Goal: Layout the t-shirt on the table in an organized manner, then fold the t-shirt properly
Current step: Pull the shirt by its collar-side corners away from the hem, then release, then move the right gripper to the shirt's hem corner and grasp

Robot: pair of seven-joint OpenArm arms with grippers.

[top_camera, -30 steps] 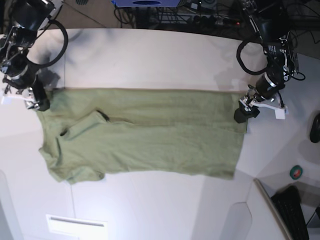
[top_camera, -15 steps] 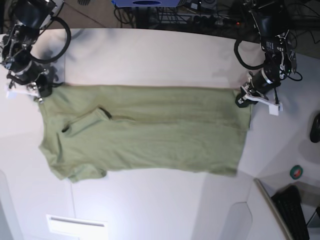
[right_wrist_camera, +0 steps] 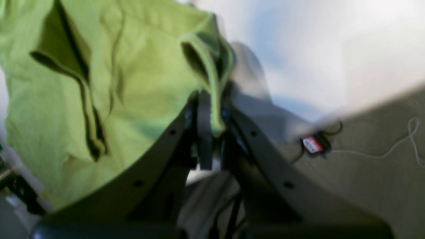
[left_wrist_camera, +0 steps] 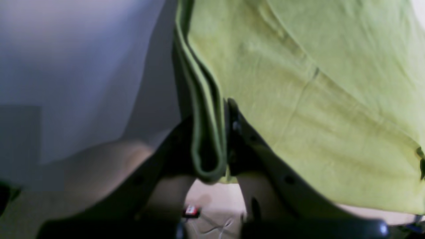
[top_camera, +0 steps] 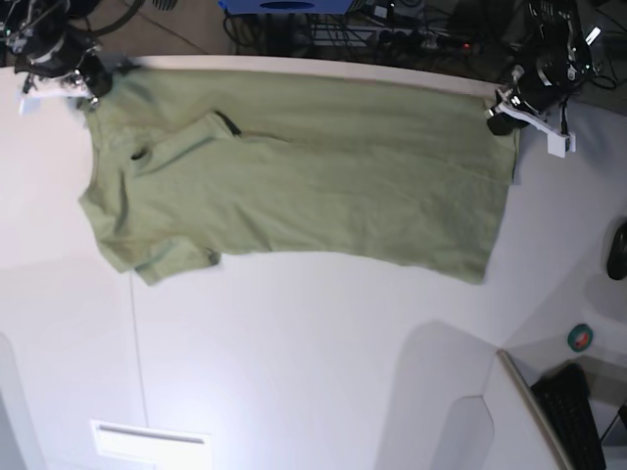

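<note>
Starting at the left of the base view: your right gripper (top_camera: pixel 90 80) is up at the far left corner of the large smooth white table (top_camera: pixel 294 372), and its wrist view shows the jaws pressed together on a folded bit of hem on the wrinkled olive-green short-sleeved cotton t-shirt (top_camera: pixel 304 181), on the shoulder and sleeve side. The cloth is bunched into a loop right at the fingers (right_wrist_camera: pixel 206 113), so that's a real pinch, not a graze.

Moving across, the shirt hangs stretched between the two grips along the table's far edge, body draped down toward you over the tabletop. One sleeve is flipped over onto the chest near the collar, and the other sticks out at the lower left. The bottom edge runs a bit diagonal.

At the right of the base view, your left gripper (top_camera: pixel 498 119) is clamped on the doubled hem corner, jaws closed on the fabric.

Looks to me like you're in the folding step, with the far side already folded over onto the body. I'd say the next move wants both arms working together: keep tension even, let go of the shirt where it lies by the far edge, then take a new grip. Uneven pull will likely skew it.
</note>
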